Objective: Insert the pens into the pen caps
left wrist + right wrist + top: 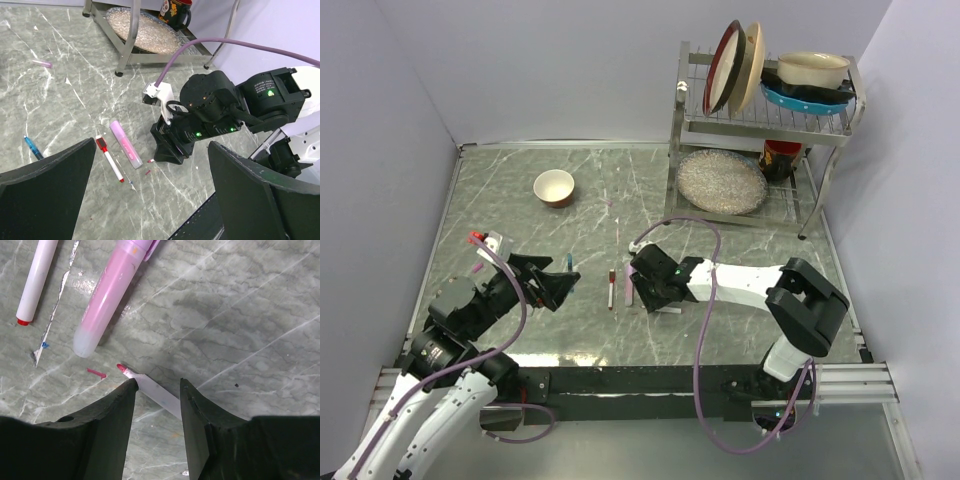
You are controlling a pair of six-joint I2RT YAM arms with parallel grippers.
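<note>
A slim white pen (pink-tipped) lay at lower centre between the right gripper's half-closed fingers; grip unclear. The left gripper gaped wide.

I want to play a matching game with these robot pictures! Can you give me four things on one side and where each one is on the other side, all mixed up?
Things:
1. bowl
2. pink highlighter
3. thin pink-tipped pen
4. speckled plate

Places:
A. between the fingers of the right gripper
B. on the bottom shelf of the rack
C. lying beside the red-capped pen
D. standing by itself at the far side of the table

Right pairs: 1-D, 2-C, 3-A, 4-B.
</note>
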